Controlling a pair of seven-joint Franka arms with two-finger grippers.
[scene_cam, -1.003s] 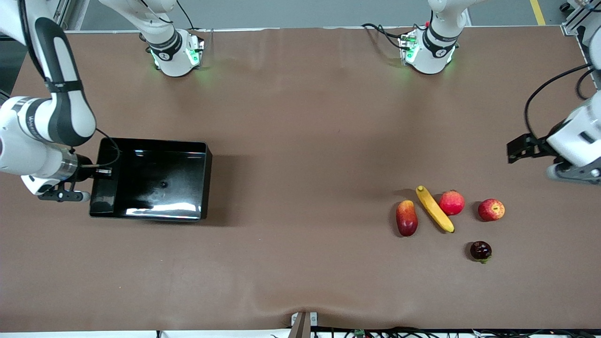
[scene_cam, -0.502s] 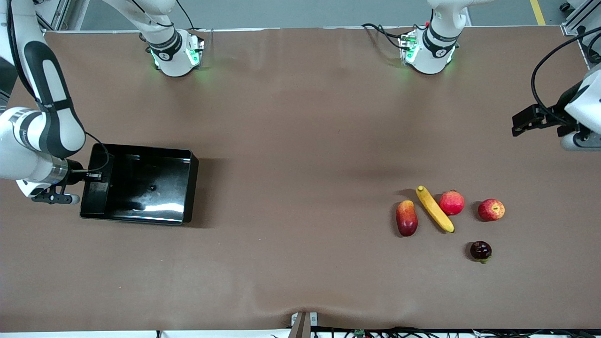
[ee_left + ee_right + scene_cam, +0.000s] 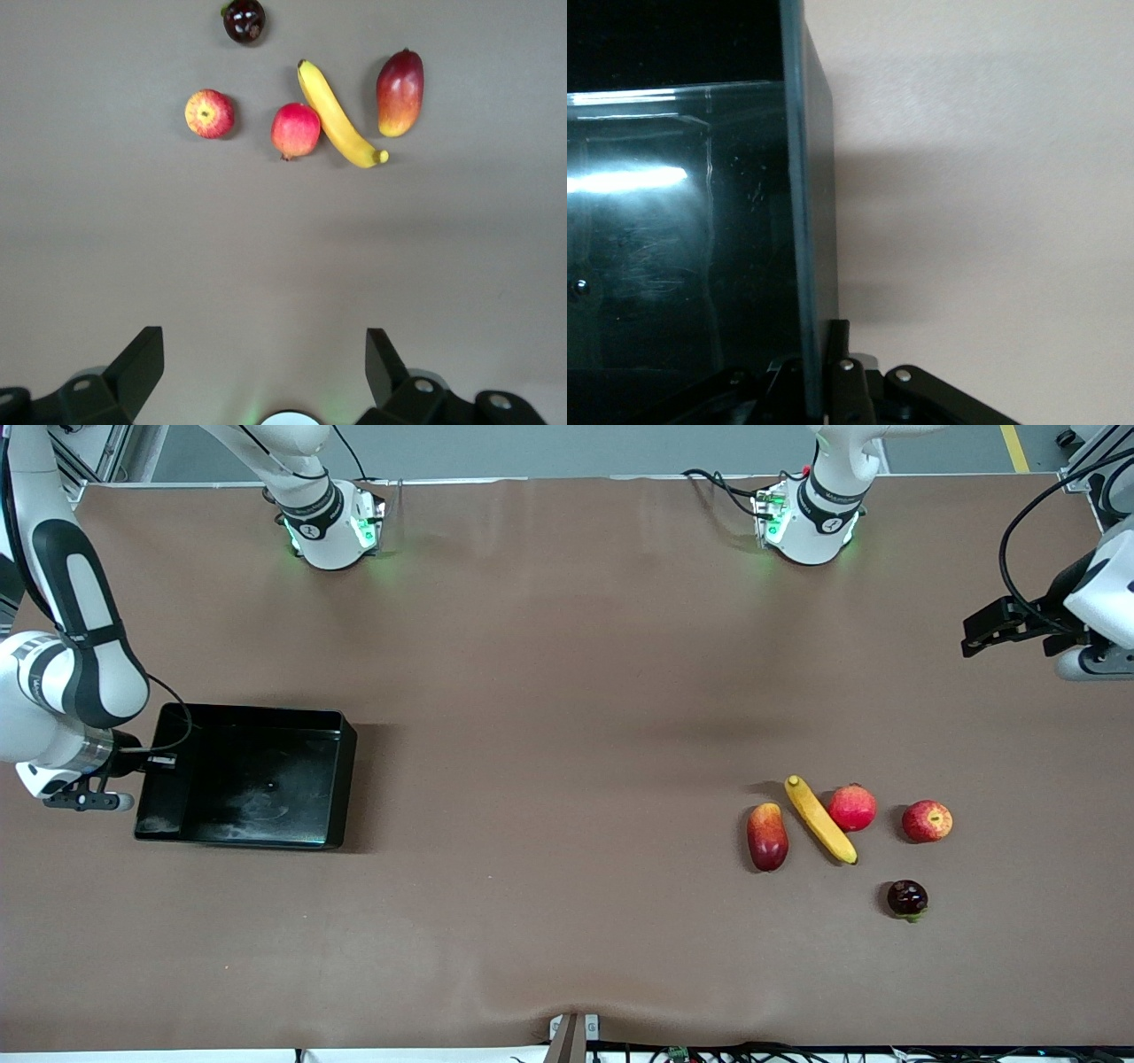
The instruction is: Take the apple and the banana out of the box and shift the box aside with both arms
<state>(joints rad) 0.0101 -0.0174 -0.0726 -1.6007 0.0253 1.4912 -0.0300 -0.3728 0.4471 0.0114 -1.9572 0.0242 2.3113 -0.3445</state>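
Box point(image 3: 244, 775), empty, at nine o'clock just above worktop point(image 3: 549, 779); right gripper point(image 3: 146, 762) jaws pinch its end wall. Left gripper point(image 3: 264, 372) spread, aloft at three o'clock; apple point(image 3: 927, 820), banana point(image 3: 820, 818) already out.

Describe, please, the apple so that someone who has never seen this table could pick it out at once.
Toward the left arm's end of the brown table, five fruits lie together, well apart from the black box. The apple is the small round one at the group's end nearest that arm's side. Unlike the plain pink-red fruit beside the banana, it has yellow streaks and a yellowish stem dimple.
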